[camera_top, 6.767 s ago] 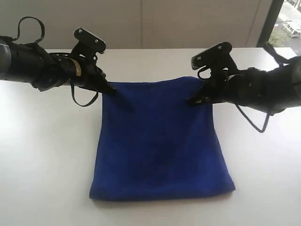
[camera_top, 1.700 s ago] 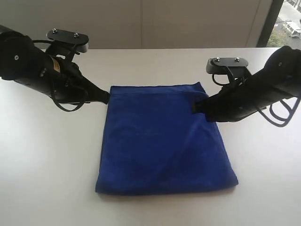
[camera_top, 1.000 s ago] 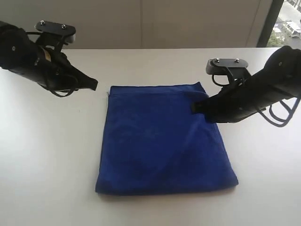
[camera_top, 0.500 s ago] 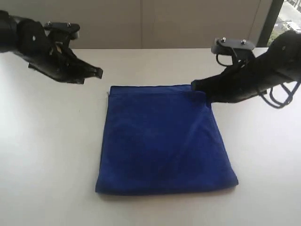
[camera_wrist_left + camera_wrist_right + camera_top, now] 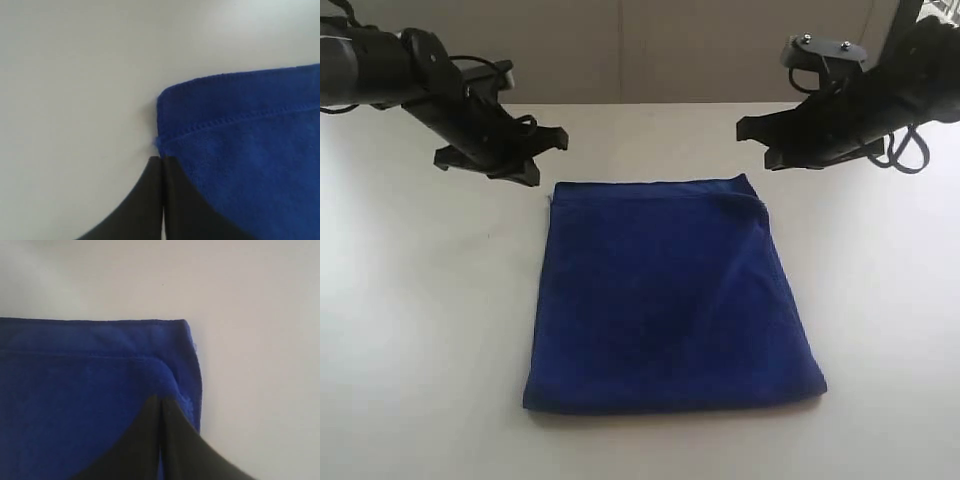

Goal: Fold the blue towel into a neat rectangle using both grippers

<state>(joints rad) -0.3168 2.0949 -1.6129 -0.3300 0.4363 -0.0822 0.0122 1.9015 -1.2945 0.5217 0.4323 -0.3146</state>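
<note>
Left gripper, right gripper both clenched, empty, hovering over far corners of blue towel; towel stretches toward viewer, arms equally near.

The left end effector shows two black fingers pressed flat together, with nothing between them. Taking their pointing direction as twelve o'clock, the blue towel spreads from twelve round to four, and its rounded corner sits just past the tips. A stitched seam runs near the towel's edge. The pale surface fills seven through twelve o'clock.
</note>
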